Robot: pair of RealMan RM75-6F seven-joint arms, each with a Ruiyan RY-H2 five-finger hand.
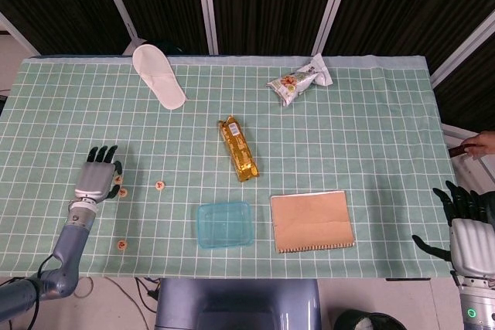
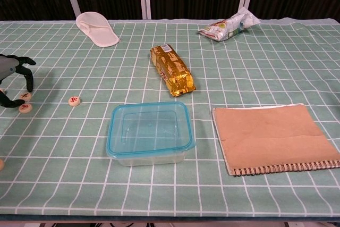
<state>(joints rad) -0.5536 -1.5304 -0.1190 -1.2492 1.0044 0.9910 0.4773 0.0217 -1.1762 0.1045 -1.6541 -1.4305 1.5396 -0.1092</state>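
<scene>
While the left hand (image 1: pixel 97 178) hangs low over two small round game pieces (image 2: pixel 24 102) near the desk's (image 1: pixel 371 144) left edge, its dark fingers (image 2: pixel 27 76) are spread and curled downward around them, with nothing pinched yet as far as either view shows. The step in hand looks like the reach for a pick-up. The next move, as I judge it, calls for thumb and a fingertip to settle on a single disc without nudging its neighbour, since the two lie just beside each other.

The pieces are pale wooden discs, flat, each with a red mark on top — too small to read. A third piece (image 1: pixel 159 185) lies a little to the right of the hand, and a fourth (image 1: pixel 121 246) sits nearer the front edge, well apart.

The right hand (image 1: pixel 468 233) hovers off the desk's right front corner, fingers apart and holding nothing.

Elsewhere lie a clear blue-rimmed container (image 1: pixel 224 224), a brown notebook (image 1: pixel 312 221), a gold snack pack (image 1: pixel 238 148), a crumpled bag (image 1: pixel 299 80) and a white slipper (image 1: pixel 158 76).
</scene>
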